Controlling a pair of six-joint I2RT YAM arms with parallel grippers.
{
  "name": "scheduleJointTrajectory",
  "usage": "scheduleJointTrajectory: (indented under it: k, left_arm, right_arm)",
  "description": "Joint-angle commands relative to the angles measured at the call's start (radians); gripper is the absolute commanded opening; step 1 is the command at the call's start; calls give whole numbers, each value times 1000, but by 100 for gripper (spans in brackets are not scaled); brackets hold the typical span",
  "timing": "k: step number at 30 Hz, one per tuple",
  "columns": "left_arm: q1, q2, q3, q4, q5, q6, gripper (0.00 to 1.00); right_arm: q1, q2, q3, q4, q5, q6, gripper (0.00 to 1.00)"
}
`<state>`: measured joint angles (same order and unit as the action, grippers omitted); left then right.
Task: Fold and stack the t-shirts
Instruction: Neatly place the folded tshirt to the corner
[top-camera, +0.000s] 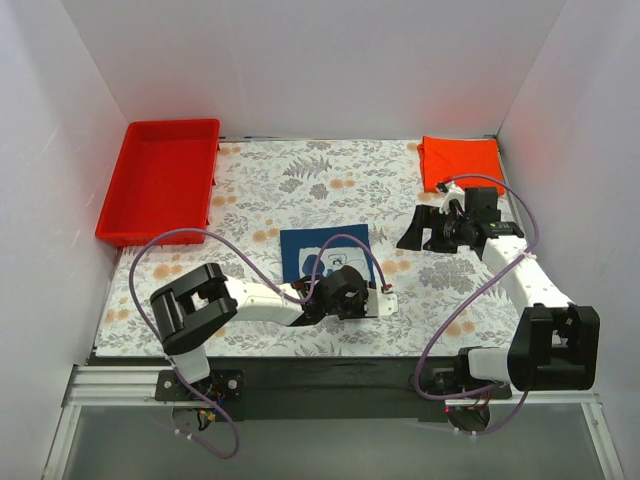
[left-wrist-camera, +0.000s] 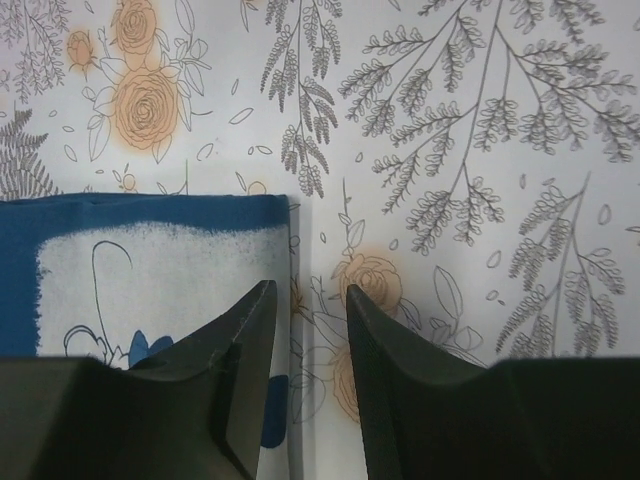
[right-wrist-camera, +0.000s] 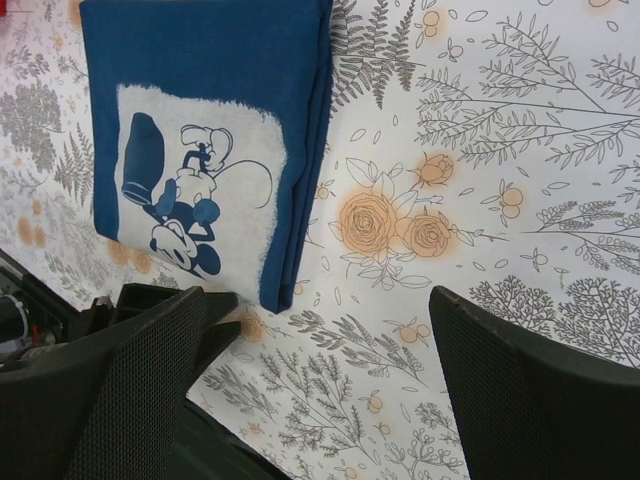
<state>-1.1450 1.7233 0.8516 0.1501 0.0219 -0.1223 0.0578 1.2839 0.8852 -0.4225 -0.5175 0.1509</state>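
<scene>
The folded navy shirt (top-camera: 322, 248) lies flat on the flowered cloth (top-camera: 300, 180). The orange shirt (top-camera: 460, 163) sits well behind it, to its right. My left pincer (left-wrist-camera: 305, 340), slightly parted and empty, straddles its near edge. My right pincer (right-wrist-camera: 320, 380) gapes wide beside it.

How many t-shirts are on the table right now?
2. The navy blue t-shirt lies folded in the middle of the table; the orange-red t-shirt lies folded at its far right corner. No others show.
</scene>
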Motion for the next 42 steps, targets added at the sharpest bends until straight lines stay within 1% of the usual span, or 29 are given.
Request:
scheduleJointTrajectory:
  k: [1,2,4,12,15,16,17,19,20,22,25,26,29,31,33,37,39,42]
  left_arm:
    - [-1,18,41,86,-23,56,33]
    - [-1,25,41,106,5,62,32]
    - [-1,48,44,115,12,73,32]
    - [-1,105,49,152,-10,102,32]
    - [4,122,44,163,-10,116,19]
    - [7,125,44,163,-10,118,11]
    - [8,131,47,161,-39,115,8]
    - [16,136,56,158,-39,107,5]
    - [19,137,63,158,-37,101,0]
    - [28,133,70,160,-31,92,0]
    - [40,93,84,160,-23,67,0]
    - [44,81,89,146,10,61,0]
    - [47,27,101,125,36,46,0]
    - [47,9,109,112,44,39,0]
    - [48,2,109,106,49,38,0]
    - [51,-13,112,103,47,30,0]
    - [56,-19,118,92,50,20,0]
    - [60,-24,119,88,52,13,0]
  right_arm:
    - [-7,15,-6,36,-27,42,98]
    - [-10,17,-15,42,-26,50,98]
    - [-12,26,-26,50,-32,75,98]
    - [-12,66,-40,73,-110,91,98]
    - [-13,87,-42,79,-119,107,98]
    - [-12,91,-52,88,-128,110,98]
    - [-12,100,-58,96,-137,124,98]
    - [-13,109,-92,135,-174,139,98]
    - [-13,121,-107,157,-185,169,98]
    - [-12,132,-121,197,-211,194,98]
    - [-12,166,-127,212,-242,217,98]
    - [-12,178,-126,221,-246,220,98]
    - [-10,195,-146,254,-276,265,98]
    - [-7,204,-184,332,-298,333,98]
    - [10,222,-203,399,-308,369,98]
    - [46,259,-236,487,-312,433,98]
    - [62,284,-250,539,-311,496,96]
    - [103,307,-250,599,-256,541,92]
